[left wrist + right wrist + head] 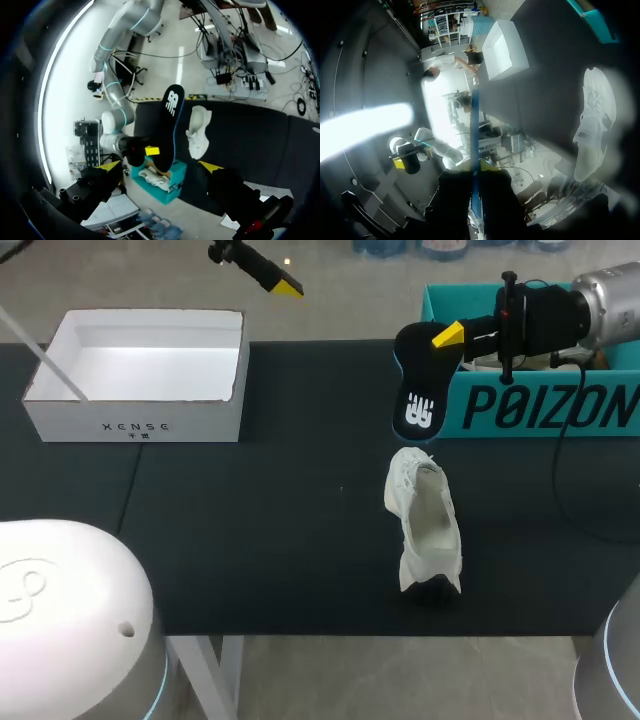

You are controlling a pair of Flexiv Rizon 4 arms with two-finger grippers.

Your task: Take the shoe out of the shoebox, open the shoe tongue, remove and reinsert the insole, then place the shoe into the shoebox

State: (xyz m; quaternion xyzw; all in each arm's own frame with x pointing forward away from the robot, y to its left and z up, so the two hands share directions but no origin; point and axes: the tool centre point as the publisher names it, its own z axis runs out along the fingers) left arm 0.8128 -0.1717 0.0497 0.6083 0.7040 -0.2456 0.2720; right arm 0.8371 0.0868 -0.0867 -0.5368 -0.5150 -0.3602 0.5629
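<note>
The shoe [425, 525] lies on the dark surface [250, 520], close to its near edge and right of the middle. It is white and its opening faces up. Its long axis runs from near to far, with the heel toward the robot and the laced toe end pointing away.

Just beyond the toe and above the surface hangs the insole [415, 390], black with a white logo and a blue edge. It is clear of the shoe and roughly in line with it, with the logo end reaching nearest, toward the toe. The right gripper [442, 338] comes in from the right and holds the insole by its far end. In the right wrist view the jaws are closed on it from both sides, the insole showing edge-on between them.

The insole is therefore out, and reinsertion looks like the step in hand. For that the insole has to travel nearer and down into the opening, its long axis already roughly matching the shoe's. The right arm is far nearer the shoe than the left.

Behind the insole stands a teal box [530, 405] at the far right, and an open white box [140, 415] sits at the far left. I cannot tell which of them is the shoebox.

Farthest off, past the far edge, the left gripper [275, 278] hangs high with its jaws wide and nothing between them. It is well apart from the shoe.
</note>
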